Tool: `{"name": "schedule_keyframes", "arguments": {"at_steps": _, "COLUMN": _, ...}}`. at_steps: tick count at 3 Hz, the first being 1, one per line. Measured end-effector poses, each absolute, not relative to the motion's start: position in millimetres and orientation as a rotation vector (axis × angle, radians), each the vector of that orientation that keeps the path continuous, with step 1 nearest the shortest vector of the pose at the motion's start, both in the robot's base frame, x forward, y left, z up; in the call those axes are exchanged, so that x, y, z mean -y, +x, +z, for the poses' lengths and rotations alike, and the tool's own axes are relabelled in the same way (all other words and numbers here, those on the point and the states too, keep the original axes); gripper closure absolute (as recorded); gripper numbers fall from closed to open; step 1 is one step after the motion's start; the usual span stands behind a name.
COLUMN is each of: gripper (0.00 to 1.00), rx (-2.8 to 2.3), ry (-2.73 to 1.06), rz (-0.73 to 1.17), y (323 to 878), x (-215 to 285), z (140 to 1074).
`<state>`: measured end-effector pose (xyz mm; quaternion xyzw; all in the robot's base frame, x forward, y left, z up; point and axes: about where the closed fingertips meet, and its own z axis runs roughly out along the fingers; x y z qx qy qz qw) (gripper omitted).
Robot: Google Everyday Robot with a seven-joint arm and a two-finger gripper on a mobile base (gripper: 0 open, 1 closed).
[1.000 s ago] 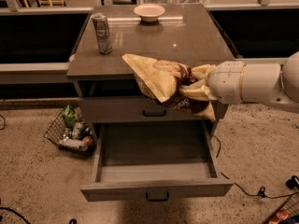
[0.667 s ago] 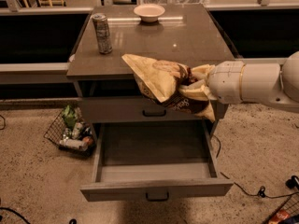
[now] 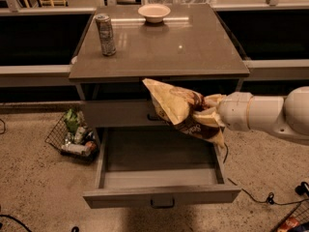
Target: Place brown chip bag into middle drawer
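**CHIP BAG HELD OVER OPEN DRAWER, READY FOR THE DROP**

Pictured at a grey cabinet [image 3: 193, 47], with the middle drawer [image 3: 159, 193] pulled well out toward the front and its flat tray in plain view. Reaching in from the right on a thick white arm [image 3: 263, 114]. Off the cabinet's left side, on the floor, a wire basket [image 3: 72, 139] of oddments.

Carried in the air: the chip bag [image 3: 176, 105], just below the cabinet top's front edge and above the drawer's rear right corner, touching neither top nor tray. Lying on a slant, with the high end pointing left across the shut drawer front [image 3: 116, 114] and the low end down at the right. Pinched at that right end by the gripper [image 3: 208, 116], clamped narrow on the crinkled wrapper. Stretching leftward from the tool, then, and out over the tray.

Judged to need a further descent and a small shift toward the tray's middle before release. Low corner close above the drawer's right side wall, so a possible snag there.

Untouched on top: a can [image 3: 105, 34] toward the front left corner and a bowl [image 3: 154, 12] at the rear edge.

Against the view a second ago: lower and further right, clear of the top's front edge instead of overlapping it. Arm down by the same amount, drawer open as before.
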<state>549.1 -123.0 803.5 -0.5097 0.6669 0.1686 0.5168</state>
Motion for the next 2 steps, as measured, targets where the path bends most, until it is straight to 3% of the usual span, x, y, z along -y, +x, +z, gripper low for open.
{"name": "schedule_keyframes", "arguments": {"at_steps": 2, "gripper": 1.0, "rx": -1.798, "ry": -1.086, "rz": 0.459, "y": 540, "x": 160, "z": 702}}
